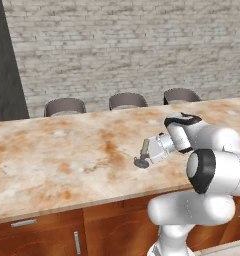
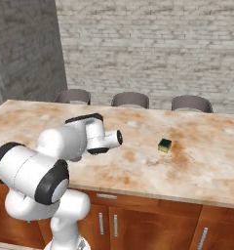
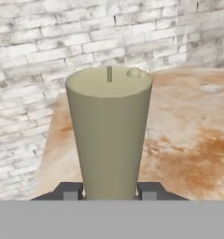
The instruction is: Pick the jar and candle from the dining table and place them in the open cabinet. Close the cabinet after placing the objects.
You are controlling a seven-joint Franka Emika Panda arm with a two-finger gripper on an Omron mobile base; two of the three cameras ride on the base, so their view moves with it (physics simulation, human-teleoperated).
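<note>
While clamping candle point(image 1: 144, 148), hand point(image 1: 148, 151) low, horiz.

The candle point(image 3: 109, 135) standing between the claw's two dark, matt finger tips point(image 3: 149, 191) looks like smooth, dull beige-olive wax with a thin wick on its flat top; its dish holder point(image 1: 140, 163) below the claw is a matt dark grey. Under and all around the claw, the dining table point(image 1: 57, 165) has a polished marbled stone top in beige and orange, over a satiny reddish-brown wood base with brushed silver metal handles point(image 2: 106, 196). Off to the claw's right lies a small block point(image 2: 164, 145), matt green and yellow. Beyond the claw, the rough pale brick wall point(image 1: 127, 45) is matt.
</note>
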